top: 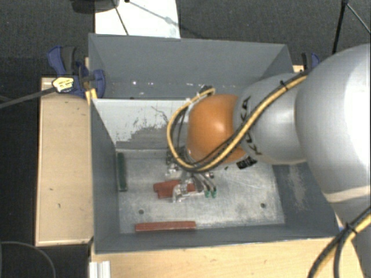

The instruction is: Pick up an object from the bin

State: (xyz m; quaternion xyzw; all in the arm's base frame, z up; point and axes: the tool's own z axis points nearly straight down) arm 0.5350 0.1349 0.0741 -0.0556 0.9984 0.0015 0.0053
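My gripper (184, 191) is low over the middle of the bin floor, under the orange wrist cover. A small red-brown block (164, 188) lies right at its left side, its right end hidden beneath the gripper; I cannot tell whether it is touched. A small green piece (211, 193) peeks out just right of the gripper.
A dark green bar (122, 171) lies upright along the left wall of the bin. A long red-brown flat strip (166, 226) lies along the front wall. The arm and its cables cover the back part of the right half of the bin.
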